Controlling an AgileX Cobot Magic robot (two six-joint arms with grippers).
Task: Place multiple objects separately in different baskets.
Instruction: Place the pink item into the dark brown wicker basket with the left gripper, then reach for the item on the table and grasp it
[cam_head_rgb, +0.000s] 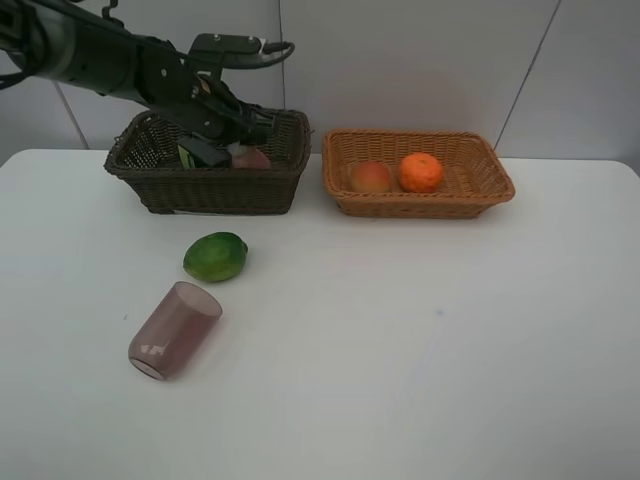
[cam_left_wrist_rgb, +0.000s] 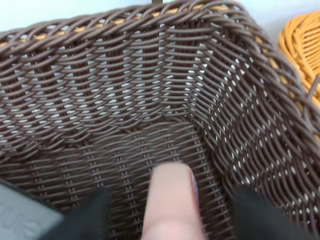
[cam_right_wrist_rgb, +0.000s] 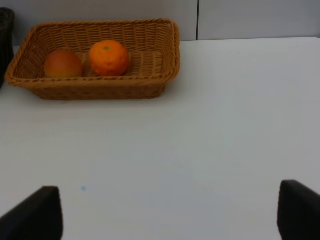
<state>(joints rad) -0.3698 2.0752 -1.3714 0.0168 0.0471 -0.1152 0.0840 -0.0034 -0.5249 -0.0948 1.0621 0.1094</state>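
Since the left wrist camera looks straight into the dark brown basket (cam_left_wrist_rgb: 125, 100), the pink bottle (cam_left_wrist_rgb: 167, 215) shows best there. It lies on the woven floor near a corner, blurred and cut off by the picture's edge. The left claw (cam_left_wrist_rgb: 169, 200) stands wide around it. One dark finger (cam_left_wrist_rgb: 247, 215) is on each side, with bare weave between finger and bottle, so it grips nothing. A grey shape (cam_left_wrist_rgb: 22, 217) with faint letters sits at the edge of this view; I cannot tell what it is.

From the high camera only a small pink part of the bottle appears above the basket's front wall, because the left arm (cam_head_rgb: 130, 65) covers most of the inside. A green patch (cam_head_rgb: 186, 157) beside the arm is too hidden to name.

Next to this basket on the desk (cam_head_rgb: 450, 350) is the light orange-tan basket (cam_head_rgb: 480, 190), which holds the peach-like fruit (cam_head_rgb: 370, 177) and the orange (cam_head_rgb: 421, 172) side by side. In front of the dark basket the green round fruit (cam_head_rgb: 215, 256) lies on the desk. The translucent purple cup (cam_head_rgb: 175, 330) lies on its side, nearer to the camera.

Only the right wrist view shows the right claw (cam_right_wrist_rgb: 170, 192): spread wide over bare desk, empty, its fingers cut off by the frame.
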